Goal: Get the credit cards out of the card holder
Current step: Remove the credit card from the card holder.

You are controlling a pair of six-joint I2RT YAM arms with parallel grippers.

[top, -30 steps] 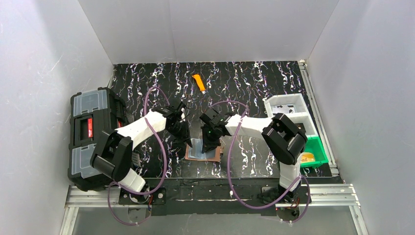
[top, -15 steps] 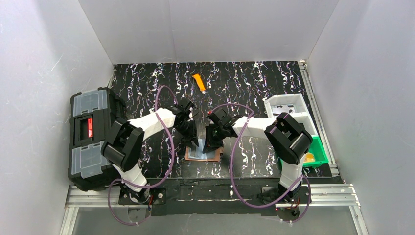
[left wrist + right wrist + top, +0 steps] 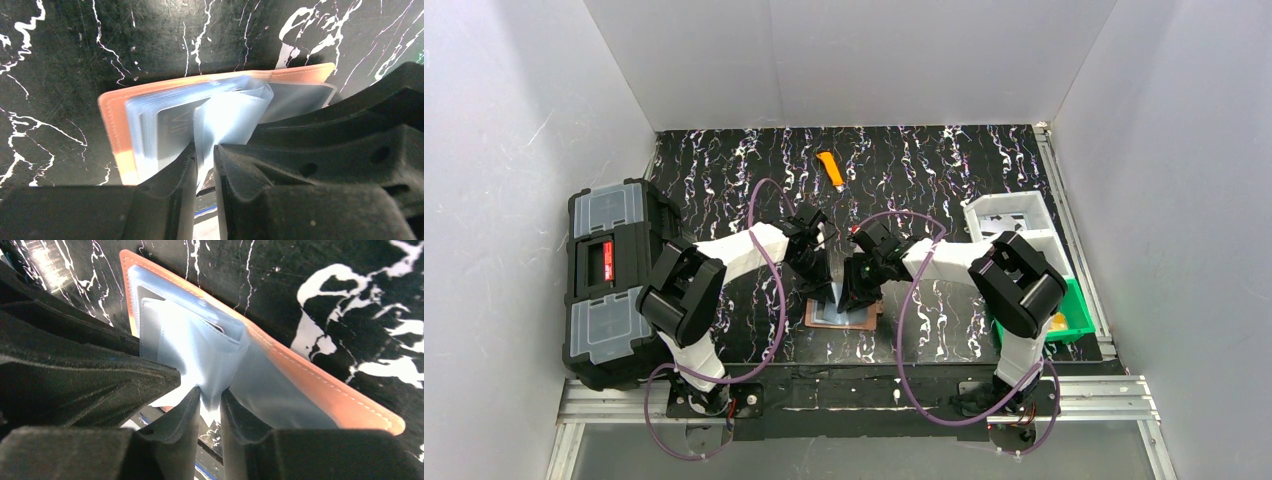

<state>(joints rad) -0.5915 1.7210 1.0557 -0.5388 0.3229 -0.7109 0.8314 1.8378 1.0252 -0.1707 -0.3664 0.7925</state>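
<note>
Together, two pincers pinch the card holder's sleeves

Centrally, at the near side of the black marbled surface (image 3: 944,170), the brown card holder (image 3: 839,314) lies open and flat, its clear sleeves fanned upward. The left pincer (image 3: 204,150) is clenched on a clear sleeve (image 3: 225,120), the film drawn up between its fingertips. The right pincer (image 3: 210,392), just to the right, grasps a clear sleeve as well; whether it is the same leaf, I cannot tell. A blue-grey credit card (image 3: 172,131) shows inside a sleeve. The black toolbox (image 3: 609,285) sits at the left edge, an orange utility knife (image 3: 829,168) lies farther back, and white and green bins (image 3: 1019,225) stand at the right.
</note>
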